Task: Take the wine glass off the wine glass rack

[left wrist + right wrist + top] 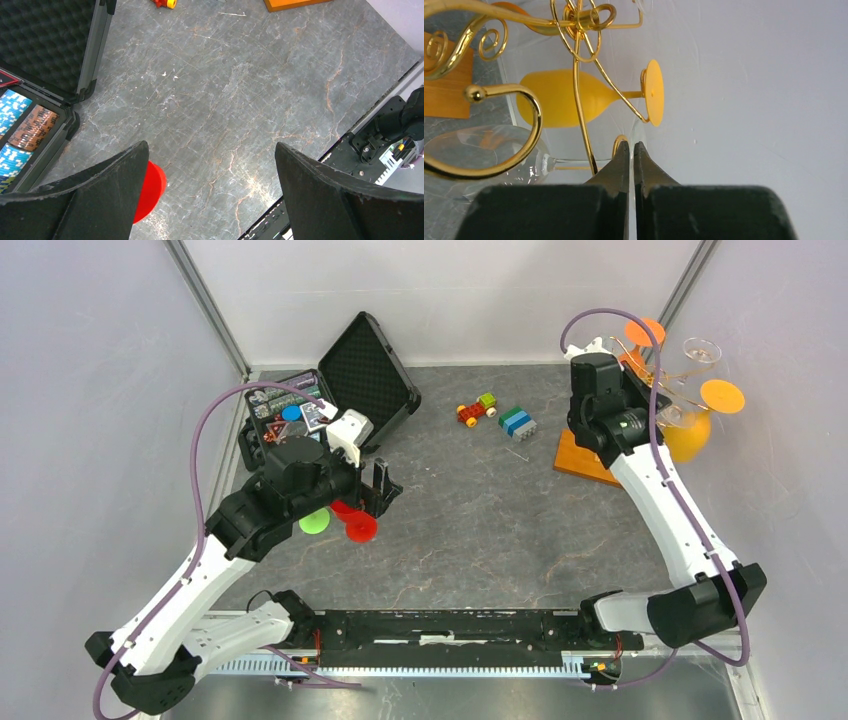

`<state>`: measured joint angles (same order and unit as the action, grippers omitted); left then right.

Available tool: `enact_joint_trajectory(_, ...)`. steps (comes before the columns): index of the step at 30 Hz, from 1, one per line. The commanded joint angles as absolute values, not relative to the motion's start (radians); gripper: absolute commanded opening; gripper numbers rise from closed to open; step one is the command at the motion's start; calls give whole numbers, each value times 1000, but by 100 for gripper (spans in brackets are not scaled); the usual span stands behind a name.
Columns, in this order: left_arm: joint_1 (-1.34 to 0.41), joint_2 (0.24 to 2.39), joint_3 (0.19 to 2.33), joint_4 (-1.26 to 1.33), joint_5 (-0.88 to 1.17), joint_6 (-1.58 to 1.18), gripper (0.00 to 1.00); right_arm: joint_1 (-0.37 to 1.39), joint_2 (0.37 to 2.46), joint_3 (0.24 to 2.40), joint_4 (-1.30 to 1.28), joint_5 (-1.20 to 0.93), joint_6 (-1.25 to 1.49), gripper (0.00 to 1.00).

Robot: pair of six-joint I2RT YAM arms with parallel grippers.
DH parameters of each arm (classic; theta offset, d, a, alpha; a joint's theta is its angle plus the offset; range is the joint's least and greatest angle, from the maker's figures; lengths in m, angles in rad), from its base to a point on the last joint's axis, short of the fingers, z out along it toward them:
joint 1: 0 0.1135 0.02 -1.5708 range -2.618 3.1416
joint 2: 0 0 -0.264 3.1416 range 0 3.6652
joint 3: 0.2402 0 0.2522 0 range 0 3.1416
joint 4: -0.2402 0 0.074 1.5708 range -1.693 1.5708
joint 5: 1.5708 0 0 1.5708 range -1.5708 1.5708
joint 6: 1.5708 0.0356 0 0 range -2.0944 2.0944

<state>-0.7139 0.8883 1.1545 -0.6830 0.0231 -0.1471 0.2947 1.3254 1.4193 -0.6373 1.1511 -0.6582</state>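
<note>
The wine glass rack (579, 60), gold wire with scroll arms, stands on its wooden base (580, 458) at the far right. A clear wine glass (474, 150) hangs on it upside down, its thin foot edge-on between my right fingers. My right gripper (633, 145) is shut on that foot; in the top view (668, 412) it is mostly hidden behind the wrist. A yellow-orange wine glass (569, 97) hangs just beyond, also in the top view (690, 435). My left gripper (210, 165) is open and empty over the table at the left (385, 490).
A red glass (355, 522) and a green one (315, 521) lie under the left arm; the red one shows by the left finger (150, 187). An open black case (365, 370) stands far left. A toy car (477, 408) and blocks (518, 421) lie mid-table. The right wall is close behind the rack.
</note>
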Motion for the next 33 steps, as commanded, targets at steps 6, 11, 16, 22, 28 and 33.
enact_joint_trajectory(6, -713, 880, 1161, -673, 4, -107, 100, 349, 1287, 1476, -682, 1260, -663, 0)
enact_joint_trajectory(11, -714, 878, 1161, -672, 3, -108, 100, 374, 1274, 1478, -721, 1232, -626, 0)
enact_joint_trajectory(16, -714, 883, 1164, -672, 5, -107, 100, 393, 1278, 1466, -653, 1193, -657, 0)
enact_joint_trajectory(22, -713, 880, 1161, -672, 4, -106, 100, 390, 1286, 1435, -515, 1188, -770, 0)
enact_joint_trajectory(28, -713, 889, 1163, -670, 18, -106, 100, 348, 1290, 1417, -392, 1148, -847, 0)
enact_joint_trajectory(33, -713, 883, 1161, -669, 25, -106, 100, 287, 1289, 1408, -329, 1130, -891, 0)
